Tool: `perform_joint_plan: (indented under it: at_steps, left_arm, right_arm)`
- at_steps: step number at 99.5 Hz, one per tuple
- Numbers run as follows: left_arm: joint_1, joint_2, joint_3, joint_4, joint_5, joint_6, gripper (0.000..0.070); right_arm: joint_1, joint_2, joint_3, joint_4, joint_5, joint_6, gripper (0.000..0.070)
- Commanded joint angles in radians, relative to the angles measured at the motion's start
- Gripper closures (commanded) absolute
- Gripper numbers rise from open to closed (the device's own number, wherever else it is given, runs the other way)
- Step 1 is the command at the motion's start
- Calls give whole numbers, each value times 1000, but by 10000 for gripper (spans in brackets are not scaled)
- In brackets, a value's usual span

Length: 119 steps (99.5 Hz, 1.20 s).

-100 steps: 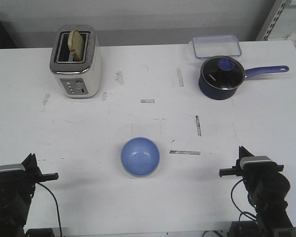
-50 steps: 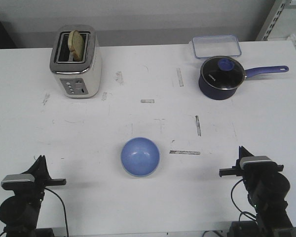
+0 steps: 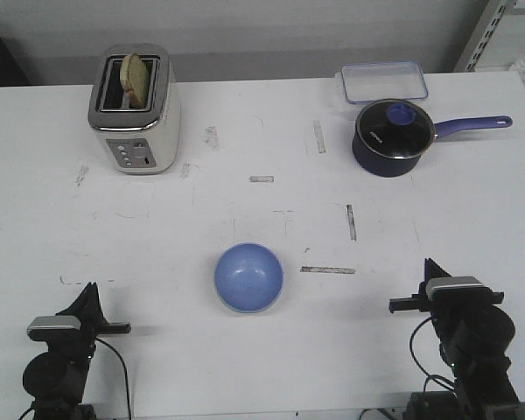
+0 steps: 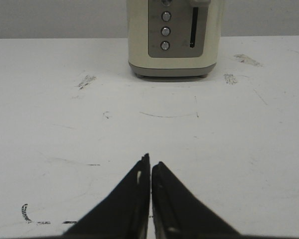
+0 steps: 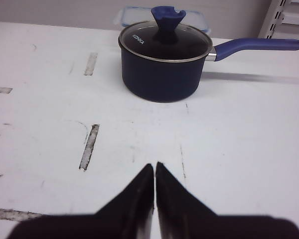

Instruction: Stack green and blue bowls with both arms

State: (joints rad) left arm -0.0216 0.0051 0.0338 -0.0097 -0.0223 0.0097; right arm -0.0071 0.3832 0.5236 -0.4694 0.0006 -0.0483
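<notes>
While both end effectors closed, empty: blue bowl between them, toaster and saucepan beyond.

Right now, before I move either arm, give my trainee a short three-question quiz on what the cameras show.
1. True or false: the blue bowl sits between the two arms near the front of the table.
2. Which item faces the left tool: A) saucepan, B) toaster, C) plastic box?
3. Fill in: the slice of bread stands in the ____.

Key:
1. True.
2. B, the toaster; the saucepan faces the right tool. Both tools are shut and empty.
3. Toaster. No green bowl is visible in any view.
</notes>
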Motion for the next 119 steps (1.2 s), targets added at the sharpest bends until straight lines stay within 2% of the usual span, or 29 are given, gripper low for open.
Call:
perform_joint_plan:
  at_steps: [1,85,95,109,119]
  left_arm:
    - [2,-2,-21,11,4,5,697]
    - [2,-1,-21,11,4,5,697]
    - [2,-1,-21,11,4,5,697]
    - [2,-1,-21,11,4,4,697]
    - [2,-1,-21,11,4,5,697]
  right_arm:
    - [1,2,5,15,0,-2,700]
    - [1,-28,5,21,0,-5,700]
    - [0,-50,-31,78,0,-1,700]
    - [-12,-118,-173,193,3,1,700]
    - [-24,-192,-283,250,0,43,700]
